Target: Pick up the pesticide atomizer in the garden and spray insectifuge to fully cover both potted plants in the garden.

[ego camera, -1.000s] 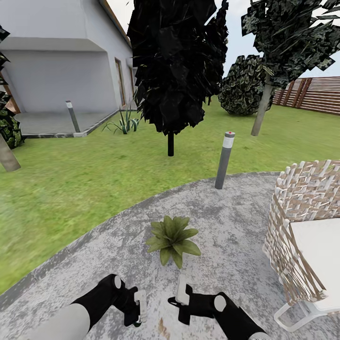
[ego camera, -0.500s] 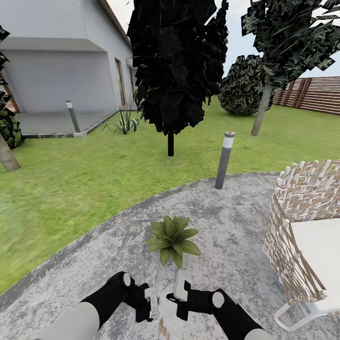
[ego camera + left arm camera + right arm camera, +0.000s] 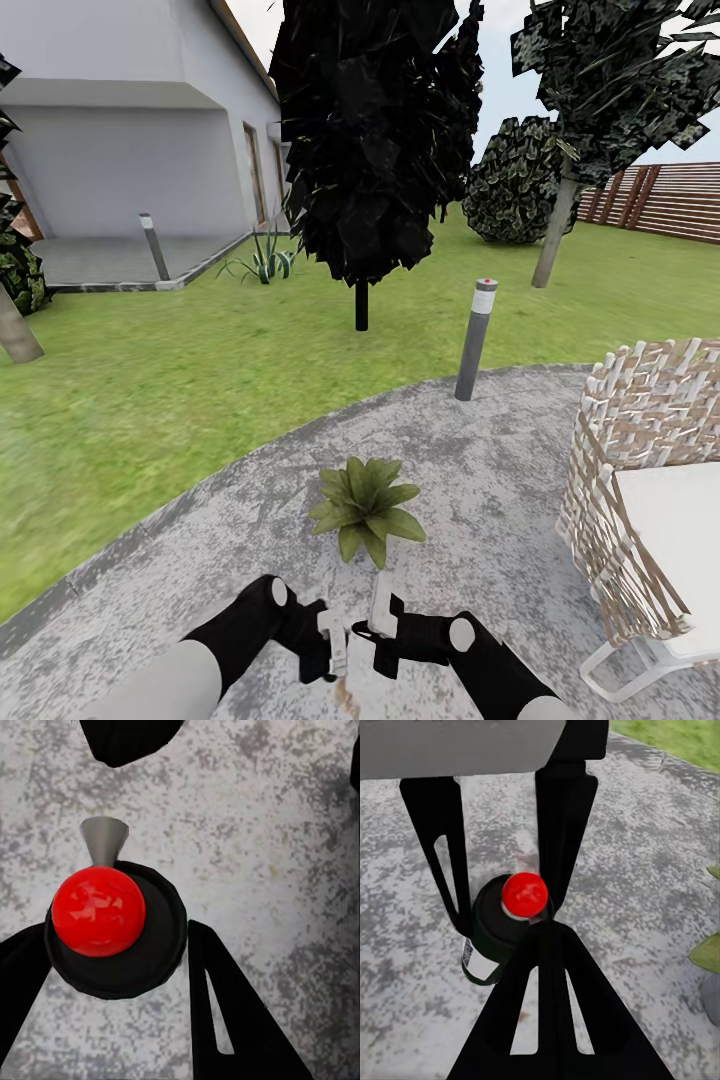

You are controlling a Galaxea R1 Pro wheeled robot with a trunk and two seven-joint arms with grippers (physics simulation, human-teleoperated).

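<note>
The spray bottle [image 3: 502, 934] is held in the left gripper above the stone patio [image 3: 480, 470], low in the head view at about 6 o'clock, right in front of the robot and between its two arms. In the left wrist view the bottle's red cap [image 3: 98, 911] sits between the black fingers [image 3: 225, 1012] of the left gripper [image 3: 333, 645], which grips the bottle with its jaws closed on the sides. The right gripper [image 3: 383, 612] hangs just beside the bottle; its jaws are closed. One potted plant [image 3: 365, 505] grows at 12 o'clock from the grippers, near them on the patio, with no pale specks on its leaves that I can make out. So the task looks barely begun: the pickup is done, and spraying of both plants remains.
</note>
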